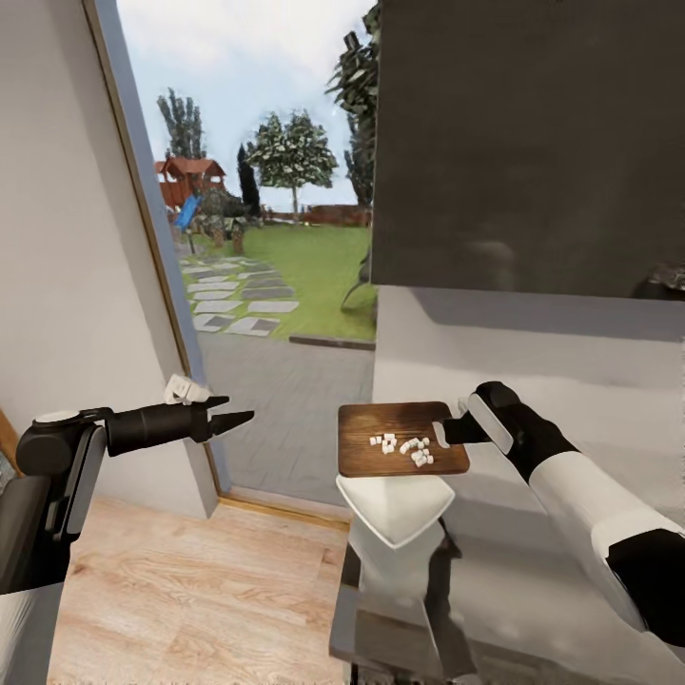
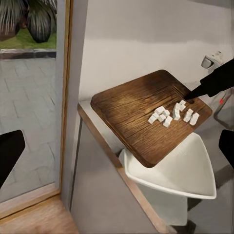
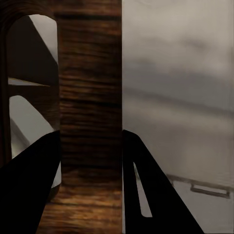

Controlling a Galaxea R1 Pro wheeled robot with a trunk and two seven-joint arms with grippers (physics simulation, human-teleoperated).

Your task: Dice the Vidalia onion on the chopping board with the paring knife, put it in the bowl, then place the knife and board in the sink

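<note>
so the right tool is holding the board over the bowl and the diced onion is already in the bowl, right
Not quite: the diced onion lies on the chopping board, not in the bowl, as the left wrist view shows. The right tool does hold the board over the bowl.

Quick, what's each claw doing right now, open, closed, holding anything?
Left claw: open, holding nothing.
Right claw: shut on the chopping board at its handle end, above the bowl.

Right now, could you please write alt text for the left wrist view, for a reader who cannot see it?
A wooden chopping board carrying small white onion cubes is held above a white bowl by a black gripper at its far edge. A glass door stands beside the counter.
</note>
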